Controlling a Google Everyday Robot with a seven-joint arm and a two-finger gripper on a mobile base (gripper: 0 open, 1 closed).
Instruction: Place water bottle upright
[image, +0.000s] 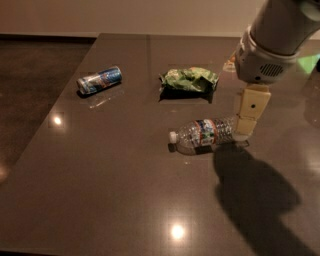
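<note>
Your water bottle (206, 135) lies on its side on the table (100, 175), cap pointing left, with the gripper (245, 127) low at its base end, probably lining up a grasp there, though I can't tell whether it's spread or closed.

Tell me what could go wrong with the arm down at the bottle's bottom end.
The end effector sits at the base end of the lying water bottle, not its middle; a nudge could roll the round bottle across the table. Gripped that near the end, it may tip or slip when lifted.
</note>
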